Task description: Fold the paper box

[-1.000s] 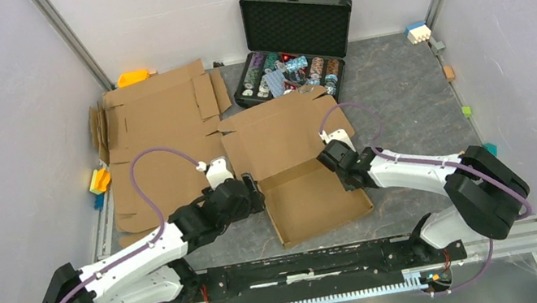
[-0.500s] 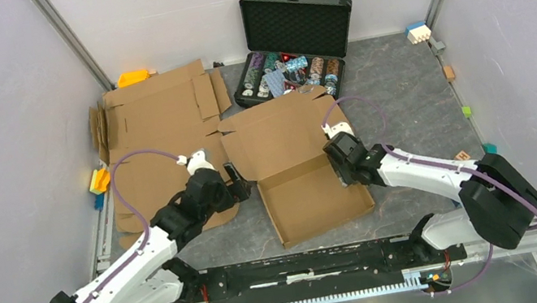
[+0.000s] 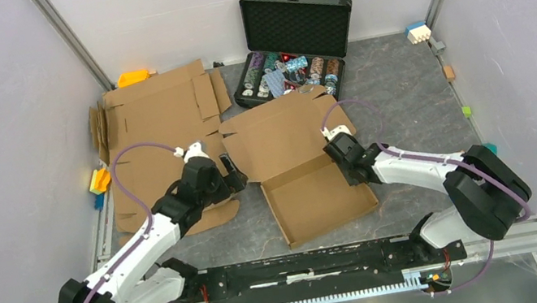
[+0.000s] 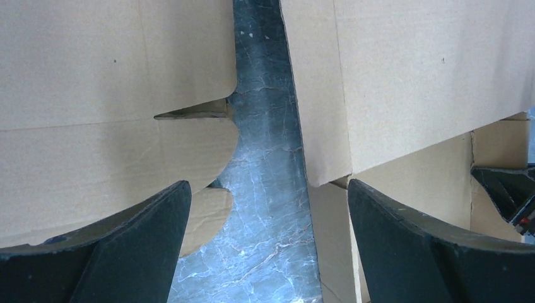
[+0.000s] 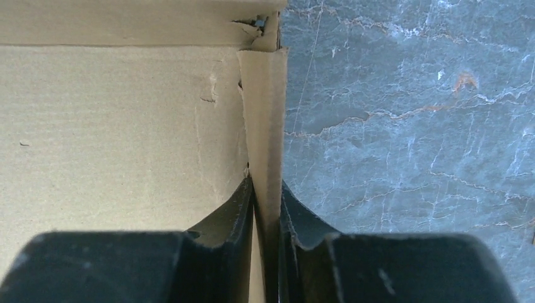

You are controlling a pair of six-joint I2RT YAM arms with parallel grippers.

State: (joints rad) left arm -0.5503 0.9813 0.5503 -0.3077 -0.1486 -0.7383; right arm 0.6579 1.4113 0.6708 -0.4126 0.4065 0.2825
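The left pincer is backing off the paper box, gaping empty; the right pincer is pinching its side wall. The box is lying just before the black case, its lid likely freed for closing.

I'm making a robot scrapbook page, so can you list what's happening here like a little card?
Box: plain brown corrugated cardboard paper box, lid flap open, lying on the grey marbled table
Right fingers: shut on the box's side wall
Left fingers: open, above the strip of table between the box and the flat brown cardboard sheets
Behind: black hard case, open, with colourful chips inside
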